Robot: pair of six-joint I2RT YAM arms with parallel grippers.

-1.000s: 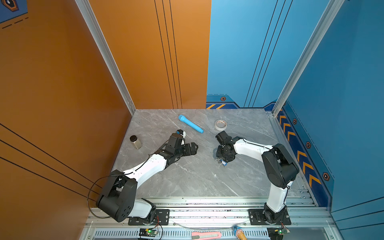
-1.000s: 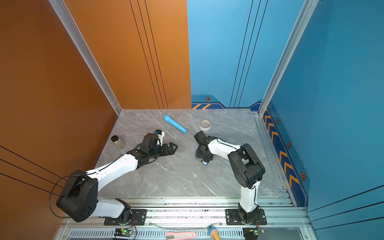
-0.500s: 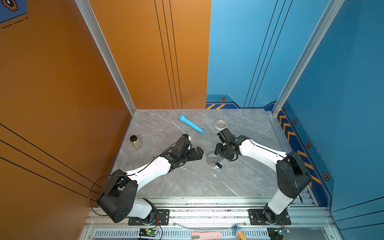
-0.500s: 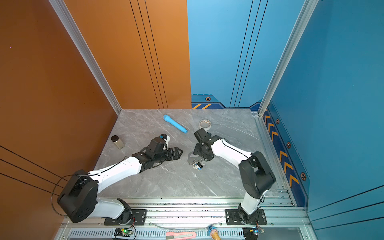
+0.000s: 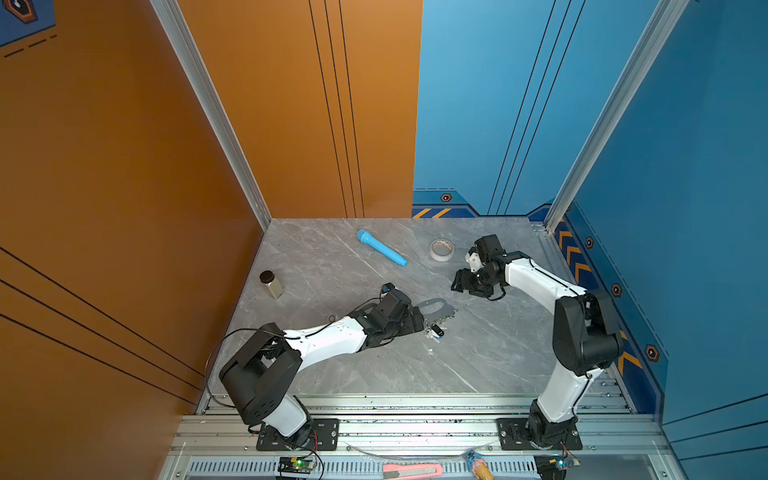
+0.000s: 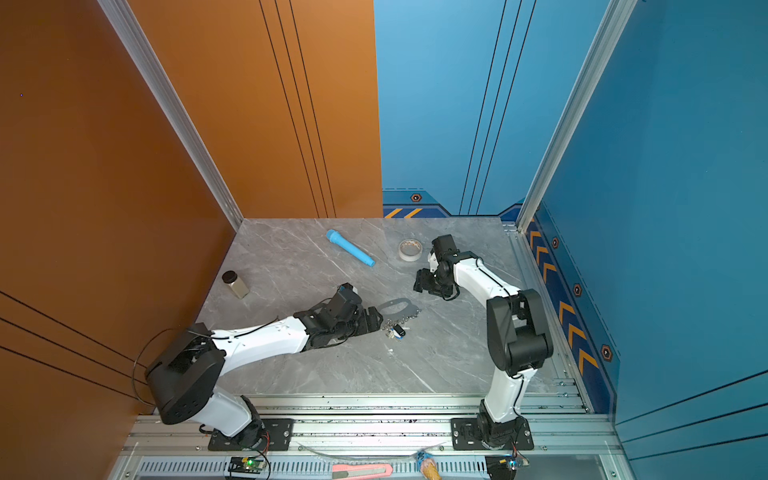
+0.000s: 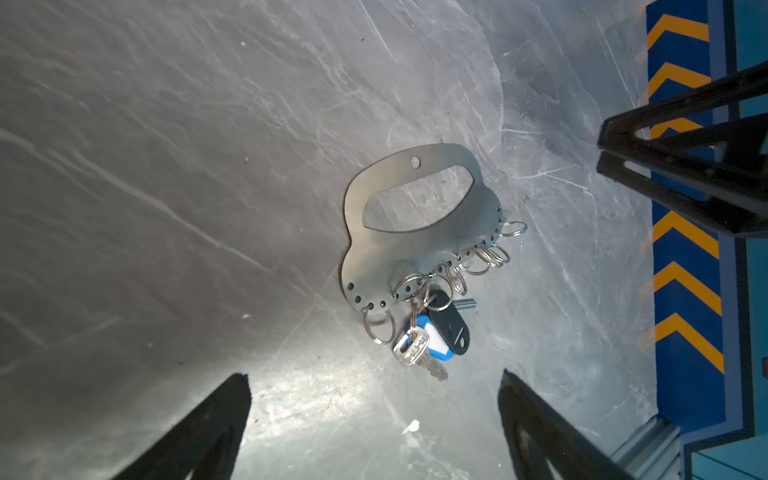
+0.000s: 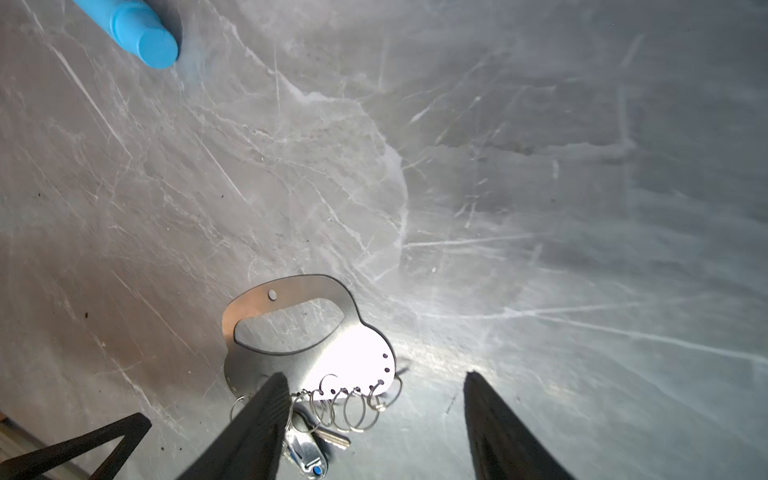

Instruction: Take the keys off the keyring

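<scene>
The keyring [image 5: 437, 306] [image 6: 398, 306], a flat silver plate with an oval cut-out, lies flat on the grey table in both top views. The keys [image 5: 433, 332] [image 6: 395, 331] hang from its wire rings at the near edge. In the left wrist view the keyring [image 7: 395, 253] carries silvery keys [image 7: 415, 353], a blue tag [image 7: 434, 343] and a dark fob [image 7: 451, 328]. My left gripper [image 5: 417, 322] [image 7: 374, 374] stands open just left of the keys, nothing between its fingers. My right gripper [image 5: 459, 284] [image 8: 374, 374] is open and empty, behind and to the right of the keyring [image 8: 353, 349].
A long blue tube [image 5: 381, 248] and a whitish tape roll [image 5: 441, 249] lie at the back of the table. A small dark-lidded jar [image 5: 271, 284] stands at the left. Orange and blue walls close in three sides. A pink box cutter [image 5: 411, 471] rests on the front rail.
My right gripper has opened, left the keys on the table and drawn back to the rear right. My left gripper has moved right and nearer, up to the keyring.
</scene>
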